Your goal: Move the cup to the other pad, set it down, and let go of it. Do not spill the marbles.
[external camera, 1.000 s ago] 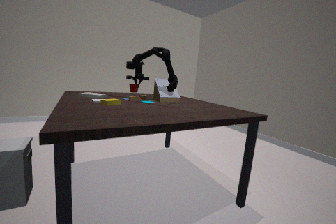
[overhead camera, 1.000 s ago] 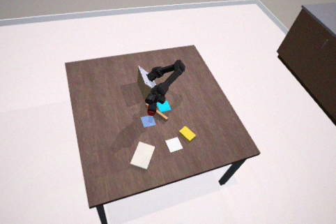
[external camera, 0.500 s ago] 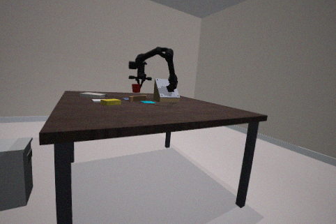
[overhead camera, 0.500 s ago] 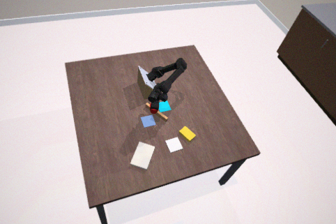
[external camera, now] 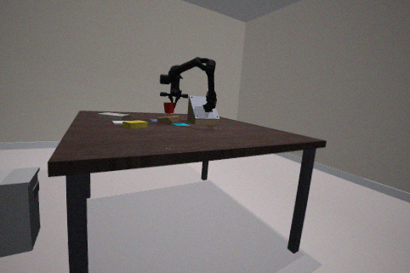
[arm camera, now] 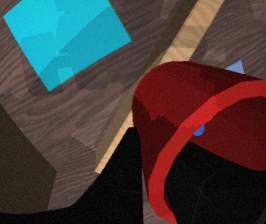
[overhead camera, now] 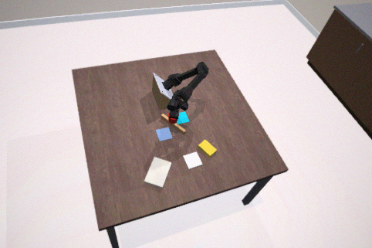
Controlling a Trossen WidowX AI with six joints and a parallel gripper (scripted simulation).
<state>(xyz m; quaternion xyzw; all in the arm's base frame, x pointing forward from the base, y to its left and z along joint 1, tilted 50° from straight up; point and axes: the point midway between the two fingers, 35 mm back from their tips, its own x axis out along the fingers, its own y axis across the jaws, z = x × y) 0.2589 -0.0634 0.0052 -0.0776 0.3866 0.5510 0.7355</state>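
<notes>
My gripper (overhead camera: 173, 116) (external camera: 174, 104) (arm camera: 142, 133) is shut on the wall of the red cup (overhead camera: 173, 120) (external camera: 168, 107) (arm camera: 184, 87), one finger inside and one outside. The cup is held in the air over the wooden bar, near the cyan pad. A blue marble (arm camera: 199, 131) shows inside it; the rest of the inside is partly hidden by the finger. The cyan pad (overhead camera: 183, 117) (external camera: 181, 124) (arm camera: 79, 40) lies on one side of the bar. The blue pad (overhead camera: 164, 134) (external camera: 153, 121) (arm camera: 236, 66) lies on the other, mostly hidden behind the cup in the wrist view.
The wooden bar (overhead camera: 179, 127) (external camera: 168, 120) (arm camera: 183, 47) stands between the pads. A wedge-shaped box (overhead camera: 159, 96) (external camera: 205, 121) (arm camera: 14, 160) carries the arm. A white square (overhead camera: 192, 160), a yellow block (overhead camera: 207, 147) (external camera: 135, 124) and a cream slab (overhead camera: 157, 171) lie farther off.
</notes>
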